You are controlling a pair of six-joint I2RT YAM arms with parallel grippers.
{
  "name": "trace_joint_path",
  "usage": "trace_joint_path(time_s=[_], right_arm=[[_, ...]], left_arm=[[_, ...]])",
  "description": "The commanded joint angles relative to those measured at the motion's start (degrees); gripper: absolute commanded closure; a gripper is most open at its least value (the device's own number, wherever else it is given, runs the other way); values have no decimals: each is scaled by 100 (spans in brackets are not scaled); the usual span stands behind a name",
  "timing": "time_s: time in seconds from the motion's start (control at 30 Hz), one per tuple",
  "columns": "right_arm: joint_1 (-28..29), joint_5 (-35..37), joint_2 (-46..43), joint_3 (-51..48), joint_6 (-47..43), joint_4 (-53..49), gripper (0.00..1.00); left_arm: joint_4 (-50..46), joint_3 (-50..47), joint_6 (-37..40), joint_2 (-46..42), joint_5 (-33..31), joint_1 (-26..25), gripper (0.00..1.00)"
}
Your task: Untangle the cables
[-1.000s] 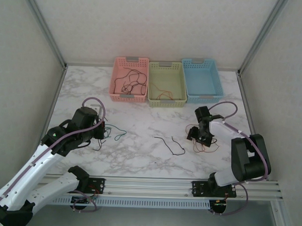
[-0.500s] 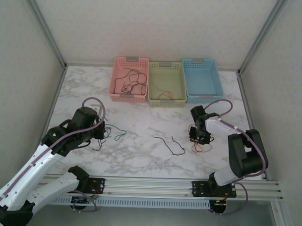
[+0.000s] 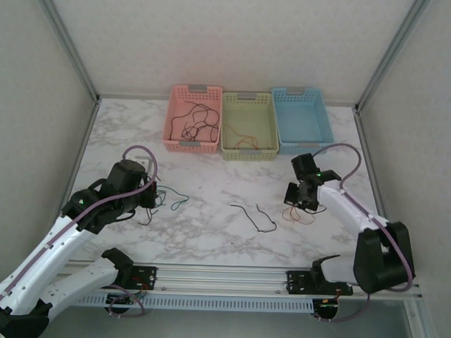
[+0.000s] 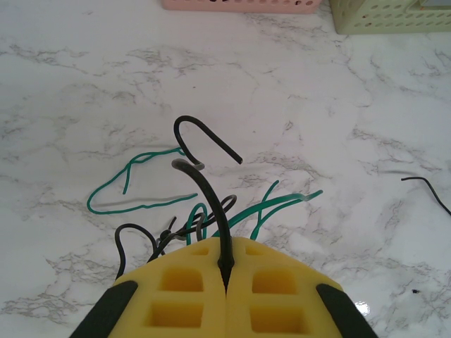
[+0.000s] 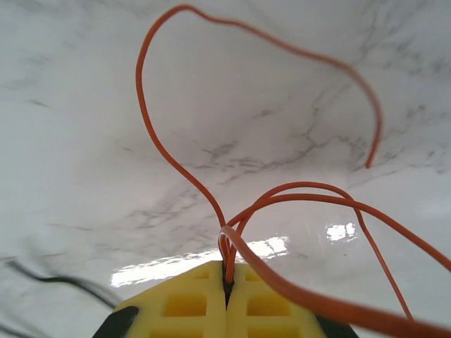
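While the left fingers (image 4: 187, 289) are clamping fully shut on a black cable (image 4: 225, 250) at the near left of the worktop (image 3: 210, 176), the right fingers (image 5: 187, 306) are pinching, equally shut, an orange cable (image 5: 227, 260) at the right side. The black cable is rising out of a knot of green cables (image 4: 289, 201) lying on the marble. Several orange strands are converging at the right pinch. Whether one folded cable or more is being held cannot be told.

The right arm appears to be drawing a strand out of its own bundle, while the left is holding still. For a clean result:

- Lift slowly, so the black cable is sliding through the green loops rather than dragging them upward.
- Watch the knot. If the green cables are rising with it, the pull is tightening it, and a change of direction is likely needed.
- On the right, check that loose loops are hanging free before carrying anything away.
- Keep both grips firm, as thin wire is liable to slip between soft pads.

The pink basket (image 3: 191, 145) is holding dark cables and the green basket (image 3: 248, 153) an orange one, so these are probably serving as the destinations.
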Motion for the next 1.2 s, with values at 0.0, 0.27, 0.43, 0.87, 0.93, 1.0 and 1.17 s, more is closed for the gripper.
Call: trace_joint_path(time_s=[0.0,0.27,0.43,0.87,0.93,1.0,1.17], right_arm=[[51,-115,-523,556,-80,-359,100],[66,-767,-729,2341,-123,-339,100],[178,-1179,158,3529,-83,173,100],[405,-886,4632,8098,337,-232,100],[409,-919,5401,9158,358,-600,100],[403,-935,6175,10129,391,-933,100],[403,-848,7055,10873,431,-1011,100]], left_arm=[[99,-60,74,-49,67,59,100],[96,-60,83,-45,91,60,100],[102,-58,83,-49,84,60,100],[103,-74,77,-71,57,60,100],[107,-73,78,-76,59,60,100],[103,-78,83,-68,61,60,100],[111,-84,87,-58,67,60,100]])
